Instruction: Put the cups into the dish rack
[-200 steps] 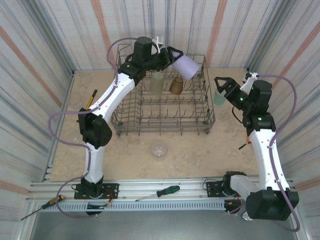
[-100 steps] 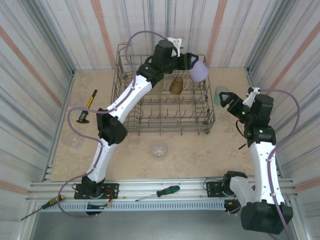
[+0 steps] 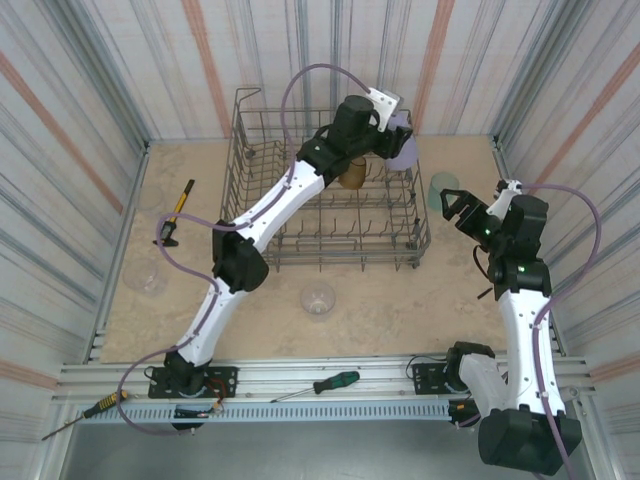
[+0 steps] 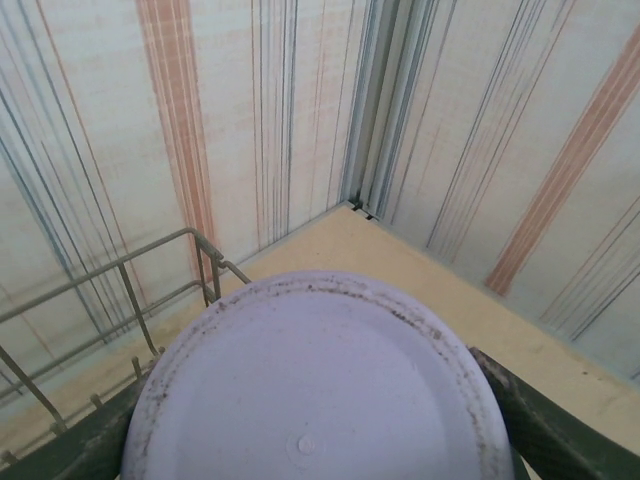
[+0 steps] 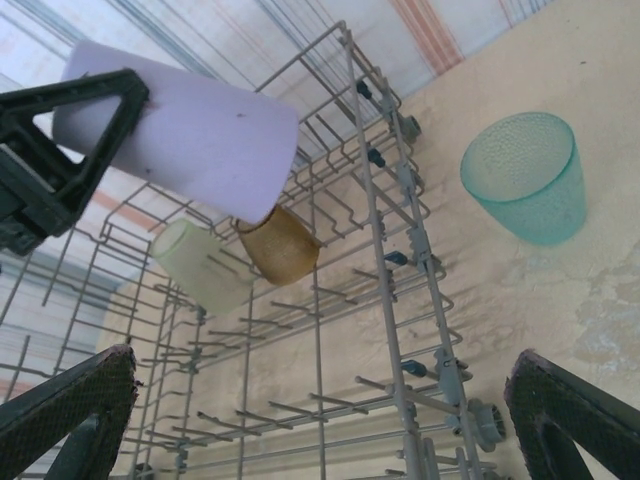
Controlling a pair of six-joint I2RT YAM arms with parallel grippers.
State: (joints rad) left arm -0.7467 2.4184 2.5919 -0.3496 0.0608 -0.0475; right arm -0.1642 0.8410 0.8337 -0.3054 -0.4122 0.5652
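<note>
Fingers of the left gripper are clamping the lavender cup by its sides. The base is facing the wrist cam, so the cup is hanging on its side. Over the last second that arm has been swinging right across the back of the rack. It was holding the cup over the back middle, and now it's carrying it at the far right corner, above the tines and not touching them as far as I can tell.

The right gripper is sitting with its fingers wide apart and empty. It's been easing back toward its base a bit. The teal cup is standing upright on the table, just outside the rack's right wall and just beside those fingers.

The yellow-green cup and amber cup are already sitting in the back row, so I'm guessing the lavender one is heading for the free spot to their right. It's still needing a tip mouth-down and a lowering. Teal and the clear cup in front of the rack are still waiting their turn.
</note>
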